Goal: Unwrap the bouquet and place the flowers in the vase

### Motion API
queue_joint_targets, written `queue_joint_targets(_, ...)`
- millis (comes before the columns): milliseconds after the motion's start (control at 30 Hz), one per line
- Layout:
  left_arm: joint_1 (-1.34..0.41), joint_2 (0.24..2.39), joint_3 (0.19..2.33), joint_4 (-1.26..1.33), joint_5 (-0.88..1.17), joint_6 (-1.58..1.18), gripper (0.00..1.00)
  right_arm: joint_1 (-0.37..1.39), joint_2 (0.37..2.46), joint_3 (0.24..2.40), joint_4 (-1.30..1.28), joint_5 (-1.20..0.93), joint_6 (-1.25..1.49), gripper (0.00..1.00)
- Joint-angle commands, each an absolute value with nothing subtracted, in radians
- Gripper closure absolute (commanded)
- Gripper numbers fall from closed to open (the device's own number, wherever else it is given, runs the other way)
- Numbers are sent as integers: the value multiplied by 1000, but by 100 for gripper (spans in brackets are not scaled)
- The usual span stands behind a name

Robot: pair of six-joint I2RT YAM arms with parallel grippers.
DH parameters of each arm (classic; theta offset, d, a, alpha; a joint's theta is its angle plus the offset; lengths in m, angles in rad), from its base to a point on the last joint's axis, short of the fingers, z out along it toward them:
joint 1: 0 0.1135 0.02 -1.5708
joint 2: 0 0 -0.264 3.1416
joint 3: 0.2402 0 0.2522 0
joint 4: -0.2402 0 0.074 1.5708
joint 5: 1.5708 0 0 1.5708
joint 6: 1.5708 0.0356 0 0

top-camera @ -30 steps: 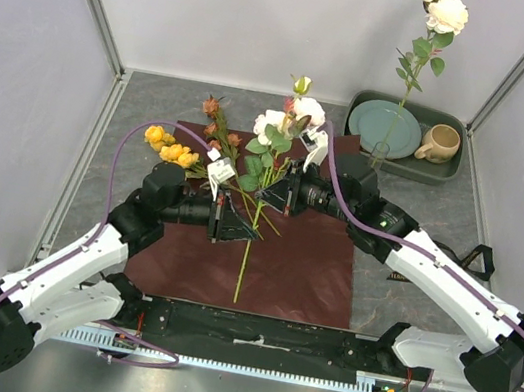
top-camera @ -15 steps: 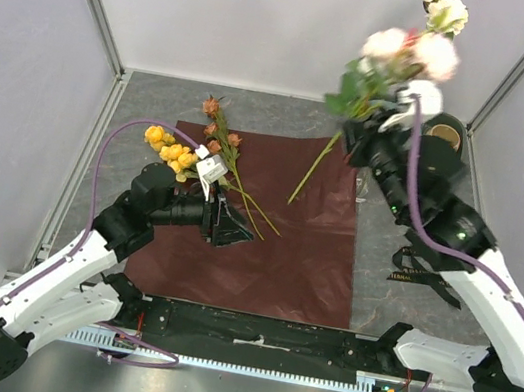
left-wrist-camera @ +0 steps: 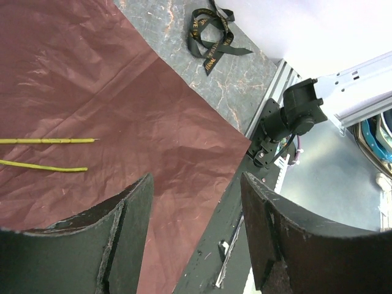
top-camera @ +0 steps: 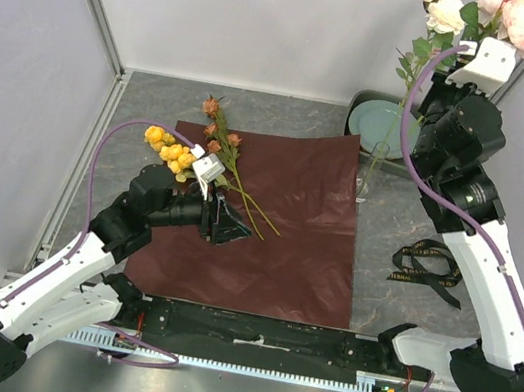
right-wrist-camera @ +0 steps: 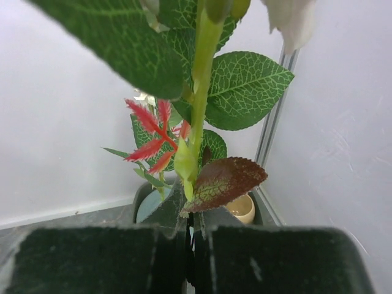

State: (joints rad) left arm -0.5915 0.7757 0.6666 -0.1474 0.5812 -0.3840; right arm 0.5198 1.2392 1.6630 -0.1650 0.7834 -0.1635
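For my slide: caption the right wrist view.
Right gripper shut on a leafy flower stem, beige mug behind.

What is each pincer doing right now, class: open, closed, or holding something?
Left pincer: open, holding nothing.
Right pincer: closed on a flower stem.

tray [top-camera: 355, 106] back rt | plate [top-camera: 368, 123] in it | mug [right-wrist-camera: 242, 209] prob. inside
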Motion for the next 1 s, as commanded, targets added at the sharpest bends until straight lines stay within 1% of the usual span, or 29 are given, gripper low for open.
queue_joint_targets(0, -595, 759, 683, -150, 563, -345, 34, 483, 1261, 1668, -103, 756, -183, 100)
queue_joint_targets(367, -595, 775, 684, -147, 568, -341, 34, 390, 1270, 1575, -52, 643, -81, 100)
queue_joint_targets(733, -595, 779, 687, -149, 571, -336, 33, 385, 1290, 1534, -37, 595, -43, 100)
queue_joint_targets(967, -595, 784, 689, -156, 566, -337, 29, 377, 1282, 1444, 38, 589, -55, 100)
